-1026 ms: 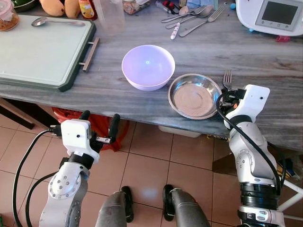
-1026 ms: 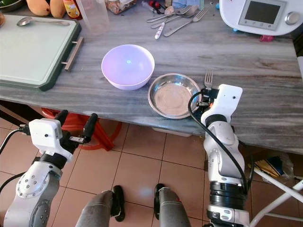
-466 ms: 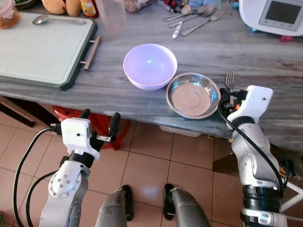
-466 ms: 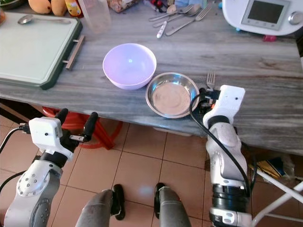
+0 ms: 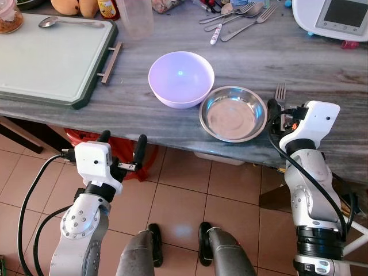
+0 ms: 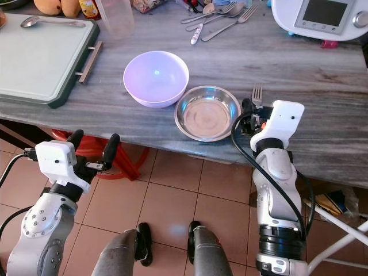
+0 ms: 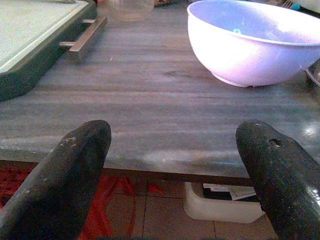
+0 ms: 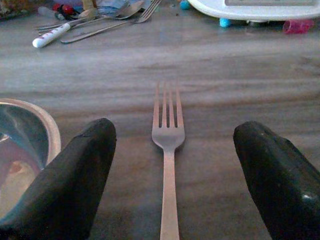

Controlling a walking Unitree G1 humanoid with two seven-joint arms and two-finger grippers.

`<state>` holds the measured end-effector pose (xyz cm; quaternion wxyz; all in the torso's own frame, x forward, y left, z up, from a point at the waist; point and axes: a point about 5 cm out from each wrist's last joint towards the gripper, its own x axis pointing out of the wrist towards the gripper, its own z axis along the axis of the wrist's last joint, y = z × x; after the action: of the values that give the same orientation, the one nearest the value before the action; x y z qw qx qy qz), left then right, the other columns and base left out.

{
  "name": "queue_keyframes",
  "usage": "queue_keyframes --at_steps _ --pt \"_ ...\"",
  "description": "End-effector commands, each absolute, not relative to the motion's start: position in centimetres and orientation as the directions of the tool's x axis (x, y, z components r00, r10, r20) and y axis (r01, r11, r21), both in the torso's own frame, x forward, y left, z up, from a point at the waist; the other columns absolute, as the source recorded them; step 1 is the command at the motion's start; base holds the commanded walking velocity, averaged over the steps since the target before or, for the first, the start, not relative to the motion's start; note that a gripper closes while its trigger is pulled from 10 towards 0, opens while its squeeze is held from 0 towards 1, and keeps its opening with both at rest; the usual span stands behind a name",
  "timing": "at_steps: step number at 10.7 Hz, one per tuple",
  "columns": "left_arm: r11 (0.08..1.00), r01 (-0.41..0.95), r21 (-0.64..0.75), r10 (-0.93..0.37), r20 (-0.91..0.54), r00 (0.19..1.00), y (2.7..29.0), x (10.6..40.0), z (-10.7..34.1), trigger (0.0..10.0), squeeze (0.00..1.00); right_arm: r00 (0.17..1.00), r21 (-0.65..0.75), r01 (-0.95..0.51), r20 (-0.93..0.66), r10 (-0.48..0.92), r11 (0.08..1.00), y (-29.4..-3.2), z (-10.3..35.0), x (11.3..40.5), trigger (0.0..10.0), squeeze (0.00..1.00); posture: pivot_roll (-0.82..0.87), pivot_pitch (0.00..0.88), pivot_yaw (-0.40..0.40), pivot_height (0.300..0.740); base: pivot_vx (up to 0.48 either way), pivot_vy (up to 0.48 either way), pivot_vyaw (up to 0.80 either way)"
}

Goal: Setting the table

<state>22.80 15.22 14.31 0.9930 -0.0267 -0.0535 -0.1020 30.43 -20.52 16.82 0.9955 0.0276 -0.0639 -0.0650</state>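
Observation:
A lavender bowl (image 5: 181, 79) and a shallow steel bowl (image 5: 233, 113) sit side by side near the front edge of the grey wooden table (image 5: 144, 109). Just right of the steel bowl a fork (image 5: 280, 92) lies flat, tines pointing away from me. My right gripper (image 5: 280, 112) rests at the table edge, open, its fingers (image 8: 75, 175) on either side of the fork's handle (image 8: 169, 190) without touching it. My left gripper (image 5: 121, 144) is held open in front of the table edge, just above the table top's height, facing the lavender bowl (image 7: 255, 40), with nothing between its fingers (image 7: 70, 165).
A pale cutting board (image 5: 52, 57) with a metal handle lies at the left, a spoon (image 5: 69, 23) on it. Behind stand a clear cup (image 5: 138, 17), loose cutlery (image 5: 236, 14) and a white appliance (image 5: 336, 17). A red plastic stool stands on the tiled floor under the table.
My right gripper has eased slightly right, away from the steel bowl's rim, while the fork stays flat on the table. The view has shifted a little. The left arm has not moved.

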Motion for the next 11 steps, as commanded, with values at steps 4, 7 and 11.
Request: queue_keyframes --at_steps 4,7,11 --pt "0.977 0.210 -0.041 -0.205 0.110 0.973 15.0 22.7 14.2 10.0 0.00 0.962 -0.040 0.199 0.201 -0.187 0.979 -21.6 17.6 29.0 10.0 0.00 0.01 0.285 0.021 0.740 0.000 0.000 0.00" --pt "0.974 0.223 -0.042 -0.217 0.109 0.970 14.9 22.7 14.2 10.0 0.00 0.934 -0.143 0.326 0.205 -0.294 0.935 -23.8 17.6 28.5 10.0 0.00 0.00 0.288 0.028 0.740 0.000 0.000 0.00" --pt "0.972 0.232 -0.029 -0.229 0.093 0.969 15.4 22.4 14.3 10.0 0.00 0.916 -0.191 0.401 0.086 -0.391 0.896 -25.9 16.2 29.0 10.0 0.00 0.02 0.308 0.048 0.740 0.000 0.000 0.00"
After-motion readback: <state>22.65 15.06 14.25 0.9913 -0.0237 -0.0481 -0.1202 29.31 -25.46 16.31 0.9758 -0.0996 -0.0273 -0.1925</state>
